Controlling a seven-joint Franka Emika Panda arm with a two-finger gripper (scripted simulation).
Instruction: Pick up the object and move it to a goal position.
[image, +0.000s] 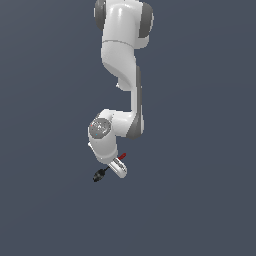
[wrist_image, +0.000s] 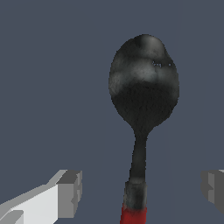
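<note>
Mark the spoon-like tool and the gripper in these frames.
spoon-like tool (wrist_image: 143, 89): wrist view, on its black rounded head.
gripper (wrist_image: 142, 190): wrist view, midway between the two fingertips, which stand apart on either side of the stem.

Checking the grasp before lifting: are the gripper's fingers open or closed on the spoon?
Open: in the wrist view both fingers stand apart from the spoon.

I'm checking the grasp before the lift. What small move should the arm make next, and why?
Probably close the tool on the spoon. In the wrist view its fingers stand apart on either side of the stem, touching nothing, with the stem roughly centred between them. The exterior view agrees: the tool sits over the spoon's middle, black head and red end showing on either side.
</note>
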